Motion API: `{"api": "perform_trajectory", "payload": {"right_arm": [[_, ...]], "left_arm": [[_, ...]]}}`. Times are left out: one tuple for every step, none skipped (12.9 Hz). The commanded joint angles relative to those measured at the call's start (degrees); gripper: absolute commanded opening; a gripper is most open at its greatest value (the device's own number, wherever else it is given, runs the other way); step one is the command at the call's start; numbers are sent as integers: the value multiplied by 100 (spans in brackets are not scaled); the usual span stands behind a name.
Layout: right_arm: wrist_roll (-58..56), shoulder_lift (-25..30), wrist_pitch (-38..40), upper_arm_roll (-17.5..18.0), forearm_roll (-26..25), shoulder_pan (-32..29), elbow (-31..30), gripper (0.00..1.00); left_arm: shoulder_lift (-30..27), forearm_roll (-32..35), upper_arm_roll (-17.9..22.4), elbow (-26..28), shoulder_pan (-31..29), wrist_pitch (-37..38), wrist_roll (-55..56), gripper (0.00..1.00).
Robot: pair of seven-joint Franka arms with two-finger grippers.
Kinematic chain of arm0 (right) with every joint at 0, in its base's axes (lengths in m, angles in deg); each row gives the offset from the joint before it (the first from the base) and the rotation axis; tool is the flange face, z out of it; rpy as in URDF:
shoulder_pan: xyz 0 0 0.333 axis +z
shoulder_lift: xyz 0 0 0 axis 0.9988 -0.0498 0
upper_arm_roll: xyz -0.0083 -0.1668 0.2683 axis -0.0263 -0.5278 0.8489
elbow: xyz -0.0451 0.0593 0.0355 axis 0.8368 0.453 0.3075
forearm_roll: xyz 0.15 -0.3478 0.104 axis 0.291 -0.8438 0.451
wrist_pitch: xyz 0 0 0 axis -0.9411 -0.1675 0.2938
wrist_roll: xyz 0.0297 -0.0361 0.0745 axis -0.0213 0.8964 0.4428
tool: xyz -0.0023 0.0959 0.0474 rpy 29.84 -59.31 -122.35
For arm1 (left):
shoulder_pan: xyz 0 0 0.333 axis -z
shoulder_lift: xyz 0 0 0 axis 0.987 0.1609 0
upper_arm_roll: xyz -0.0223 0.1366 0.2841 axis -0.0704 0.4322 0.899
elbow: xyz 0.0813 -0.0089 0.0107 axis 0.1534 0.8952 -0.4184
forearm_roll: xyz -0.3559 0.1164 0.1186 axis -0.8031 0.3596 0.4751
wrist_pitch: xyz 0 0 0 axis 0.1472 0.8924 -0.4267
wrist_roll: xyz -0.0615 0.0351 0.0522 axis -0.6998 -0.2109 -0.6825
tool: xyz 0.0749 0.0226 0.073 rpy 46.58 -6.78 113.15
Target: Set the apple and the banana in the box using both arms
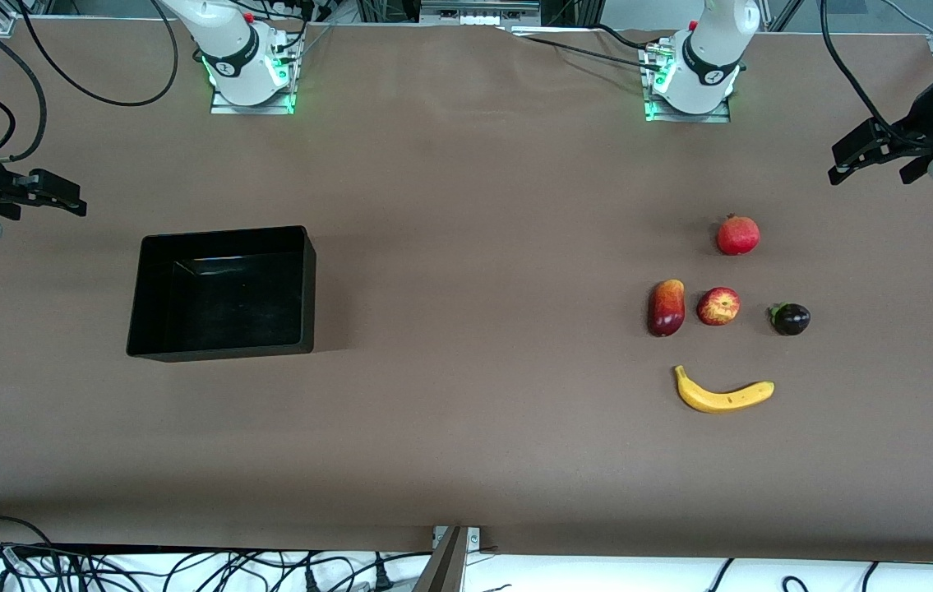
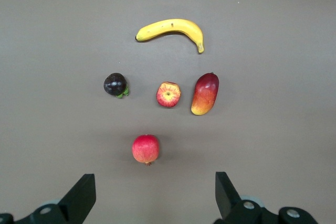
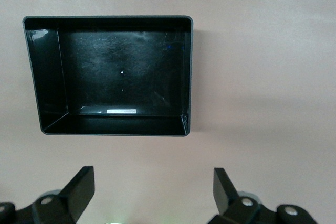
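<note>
The apple (image 1: 718,306) (image 2: 168,94), red with yellow patches, lies on the brown table toward the left arm's end. The yellow banana (image 1: 723,395) (image 2: 172,28) lies nearer the front camera than the apple. The black box (image 1: 219,352) (image 3: 115,125) stands empty toward the right arm's end. My left gripper (image 1: 834,164) (image 2: 156,192) hangs open over the table edge at its own end, apart from the fruit, nothing between its fingers. My right gripper (image 1: 80,201) (image 3: 154,190) hangs open beside the box, over the table at the right arm's end, holding nothing.
A red pomegranate (image 1: 738,235) (image 2: 145,149) lies farther from the front camera than the apple. A dark red-and-yellow oval fruit (image 1: 667,307) (image 2: 206,93) and a dark purple fruit (image 1: 790,319) (image 2: 115,84) flank the apple. Both arm bases (image 1: 251,74) stand along the table's back edge.
</note>
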Motion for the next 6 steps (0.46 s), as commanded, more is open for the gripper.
{"api": "perform_trajectory", "payload": {"right_arm": [[112, -65, 116, 41, -71, -5, 148, 100], [17, -109, 133, 32, -62, -22, 140, 100], [-2, -144, 134, 23, -79, -22, 140, 100], [-2, -197, 90, 14, -106, -40, 148, 100], [-2, -293, 64, 6, -106, -49, 166, 100], [42, -424, 55, 6, -106, -40, 218, 100]], "left_arm": [[49, 133, -11, -122, 17, 14, 65, 100], [49, 133, -11, -122, 17, 14, 65, 100], [49, 133, -11, -122, 17, 14, 65, 100], [49, 133, -20, -122, 17, 14, 65, 100], [41, 133, -20, -122, 17, 14, 74, 100], [49, 133, -20, -122, 17, 14, 74, 100]]}}
